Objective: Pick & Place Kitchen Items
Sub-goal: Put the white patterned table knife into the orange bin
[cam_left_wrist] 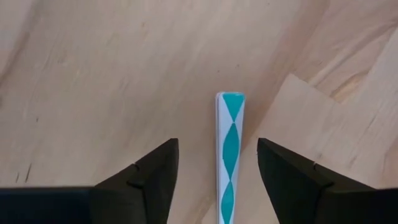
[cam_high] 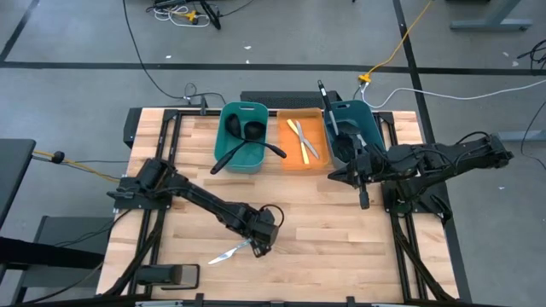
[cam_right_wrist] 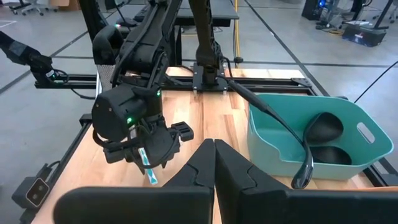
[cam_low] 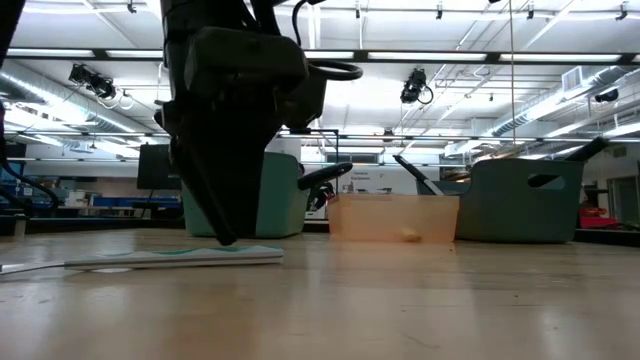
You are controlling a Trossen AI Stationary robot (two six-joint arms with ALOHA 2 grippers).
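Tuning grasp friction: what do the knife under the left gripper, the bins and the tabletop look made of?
Knife: handle looks like glossy plastic, white with a teal diamond print; blade pale, probably metal. Bins: matte teal moulded plastic, with cut-out handles. Tabletop: pale wood planks, visible grain and seams, light sheen. Left gripper straddles the handle, open.

Table: I saw a pale wooden table [cam_high: 307, 222] on a dark metal frame.
Bins: two teal bins stood at its far edge, the left bin [cam_high: 241, 115] and the right bin [cam_high: 363, 115].
Tray: an orange tray [cam_high: 294, 158] sat between the bins, close beside each.
Floor: I saw grey floor [cam_high: 77, 34] crossed by black cables and a yellow cable [cam_high: 401, 47].
Room: I made out ceiling lights [cam_low: 100, 52] behind.
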